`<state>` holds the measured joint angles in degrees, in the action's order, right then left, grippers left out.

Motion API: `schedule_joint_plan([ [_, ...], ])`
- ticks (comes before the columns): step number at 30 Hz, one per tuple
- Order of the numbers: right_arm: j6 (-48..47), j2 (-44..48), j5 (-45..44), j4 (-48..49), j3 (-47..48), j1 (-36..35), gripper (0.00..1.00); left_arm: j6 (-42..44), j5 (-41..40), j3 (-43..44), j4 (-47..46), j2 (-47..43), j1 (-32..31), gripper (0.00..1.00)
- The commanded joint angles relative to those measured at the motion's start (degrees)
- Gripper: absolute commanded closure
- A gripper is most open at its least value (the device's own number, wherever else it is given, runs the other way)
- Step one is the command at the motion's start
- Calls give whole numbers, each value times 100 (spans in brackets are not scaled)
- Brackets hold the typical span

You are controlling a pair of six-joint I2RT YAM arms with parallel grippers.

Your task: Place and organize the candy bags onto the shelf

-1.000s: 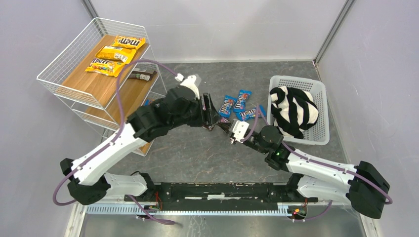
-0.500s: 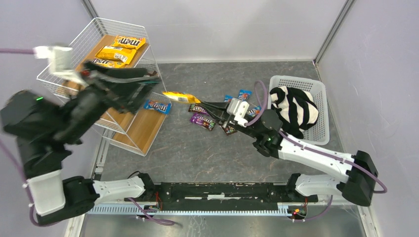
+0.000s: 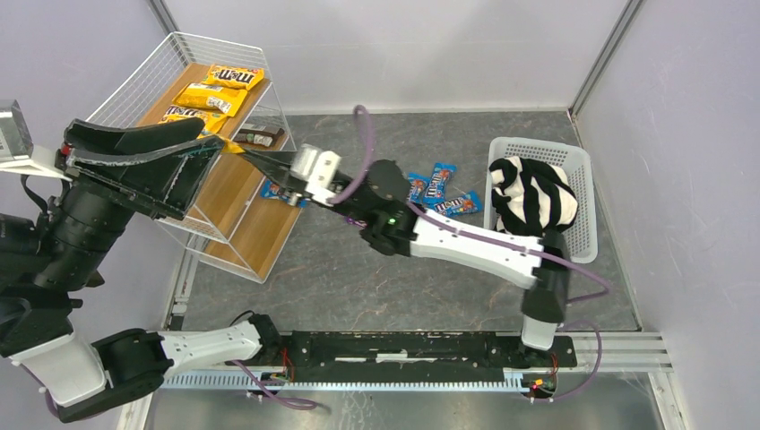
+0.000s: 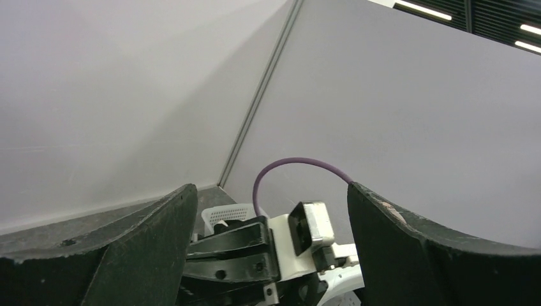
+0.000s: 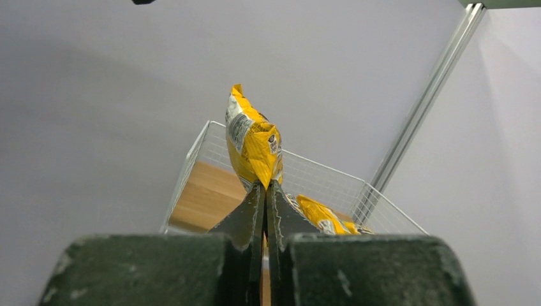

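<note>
Grey, mottled surface [image 3: 358, 278] spreads out from my bases. Nearest of all, my left claw [image 4: 269, 189] hangs raised beside the shelf [image 3: 260, 235], its jaws spread wide with nothing between them. My right claw [image 3: 246, 152] reaches across to that shelf, pinched tight on one end of a yellow candy bag [image 5: 254, 141], which stands up just before the wire of the top tier. The step in hand, I judge, is setting this bag down. Three yellow bags [image 3: 215, 90] lie on the top board already, so the next move calls for easing in over the rim, lowering beside them, then letting go. Out on the surface, blue bags [image 3: 432, 188] wait to be fetched, near a white basket [image 3: 582, 166] holding a striped cloth [image 3: 533, 202]. Beyond, plain pale walls close the space in.
</note>
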<state>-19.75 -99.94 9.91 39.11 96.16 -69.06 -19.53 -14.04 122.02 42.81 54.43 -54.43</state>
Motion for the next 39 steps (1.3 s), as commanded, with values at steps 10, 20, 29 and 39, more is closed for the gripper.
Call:
schedule_joint_plan([
  [10,-414,-2329,-510,-826,3106,-291,99,157,11,67,195,-127,21,8],
  [20,-431,-2937,-685,-580,3588,-302,89,-5,60,-123,180,-196,49,10],
  [29,-646,-3018,-915,-614,3699,-302,80,-110,107,-206,122,-137,56,11],
  [39,-870,-2668,-451,-861,3335,-367,37,-95,86,-235,157,-78,58,11],
])
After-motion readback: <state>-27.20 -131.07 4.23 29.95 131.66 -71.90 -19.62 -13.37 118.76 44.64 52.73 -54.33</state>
